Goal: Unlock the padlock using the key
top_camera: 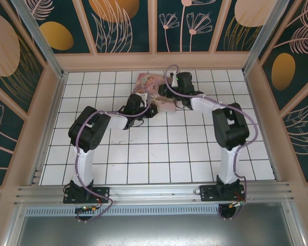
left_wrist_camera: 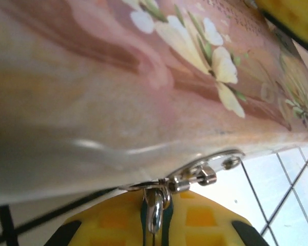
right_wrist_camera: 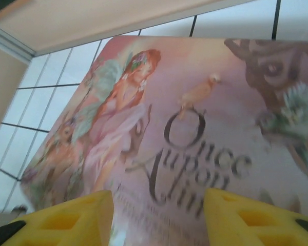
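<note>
The pink illustrated tin box (top_camera: 148, 81) lies on the far middle of the tiled floor. In the left wrist view its side (left_wrist_camera: 118, 77) looms close, with a silvery hasp (left_wrist_camera: 215, 163) at its lower edge. A thin shiny loop, the padlock's shackle (left_wrist_camera: 155, 205), hangs from the hasp and runs down between my left gripper's (left_wrist_camera: 155, 228) yellow fingers, which are shut on it. The padlock's body is hidden between the pads. My right gripper (right_wrist_camera: 159, 218) hovers open over the box lid (right_wrist_camera: 195, 102), fingers well apart. The key is out of view.
White tiled floor (top_camera: 159, 148) stretches toward the arm bases. Wooden walls with dark floral panels enclose the back and both sides. Both arms (top_camera: 90, 128) (top_camera: 228, 125) reach in to meet at the box.
</note>
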Tool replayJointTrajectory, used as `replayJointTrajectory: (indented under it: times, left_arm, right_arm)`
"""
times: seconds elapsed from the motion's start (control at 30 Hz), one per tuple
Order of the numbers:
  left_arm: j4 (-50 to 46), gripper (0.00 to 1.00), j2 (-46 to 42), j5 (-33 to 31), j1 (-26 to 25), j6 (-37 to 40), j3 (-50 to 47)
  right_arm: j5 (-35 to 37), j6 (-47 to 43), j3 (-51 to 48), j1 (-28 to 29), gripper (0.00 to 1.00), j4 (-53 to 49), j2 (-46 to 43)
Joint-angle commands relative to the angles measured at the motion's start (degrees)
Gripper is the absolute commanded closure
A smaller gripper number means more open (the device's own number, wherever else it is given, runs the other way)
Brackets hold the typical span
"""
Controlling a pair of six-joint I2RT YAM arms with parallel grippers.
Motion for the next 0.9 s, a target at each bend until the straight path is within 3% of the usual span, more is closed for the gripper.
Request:
replayJointTrajectory:
  times: [0.0, 0.17, 0.33, 0.63, 0.87]
  left_arm:
    - [1.47, 1.00, -4.51, 1.49, 0.24, -4.46, -1.57]
    - [0.01, 1.00, -6.72, 2.29, 0.28, -8.42, -3.91]
    - [-3.31, 1.00, -8.90, 3.08, 0.18, -11.48, -4.53]
    - [-8.28, 1.00, -11.67, 4.70, 0.10, -18.29, -4.75]
    - [-11.77, 1.00, -11.43, 5.04, -0.43, -19.43, -2.22]
  right_arm:
    - [0.81, 3.15, -10.69, 2.28, 0.49, 6.38, -8.32]
    - [8.61, 2.78, -26.54, 8.63, 0.48, 10.92, -19.01]
    - [19.99, -0.20, -36.41, 16.61, 0.47, 15.01, -23.15]
    - [31.43, -7.68, -48.73, 20.49, 0.47, 33.59, -20.71]
    - [40.26, -14.05, -47.71, 24.76, 0.47, 39.83, -15.55]
